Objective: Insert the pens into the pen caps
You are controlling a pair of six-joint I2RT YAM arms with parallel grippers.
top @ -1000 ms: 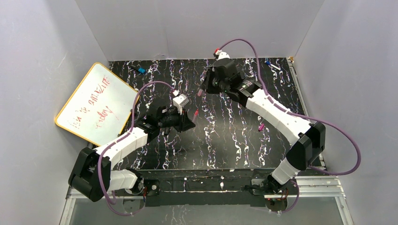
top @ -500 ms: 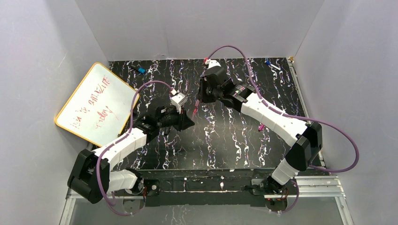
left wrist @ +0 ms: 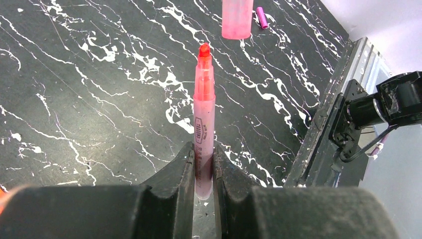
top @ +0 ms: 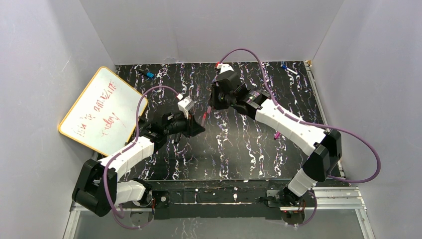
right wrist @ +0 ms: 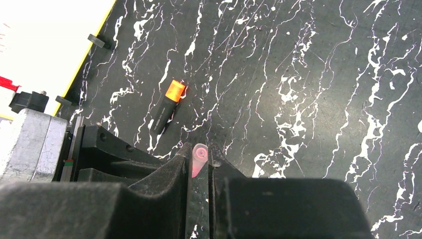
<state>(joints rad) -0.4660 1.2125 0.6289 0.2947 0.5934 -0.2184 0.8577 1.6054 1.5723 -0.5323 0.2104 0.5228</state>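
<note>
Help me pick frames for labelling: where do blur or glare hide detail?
Left wrist: the pen is sharp, the left gripper holding it blurs near the lens. Right wrist: the whiteboard is washed out white. Top view: evenly lit, small things tiny.

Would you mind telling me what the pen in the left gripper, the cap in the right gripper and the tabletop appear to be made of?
The pen looks like frosted translucent plastic: light passes through its pink barrel, and the red tip seems felt. The cap seems the same translucent pink plastic, smooth-rimmed. The tabletop is black with white veins, marble-patterned; probably a printed matte sheet.
</note>
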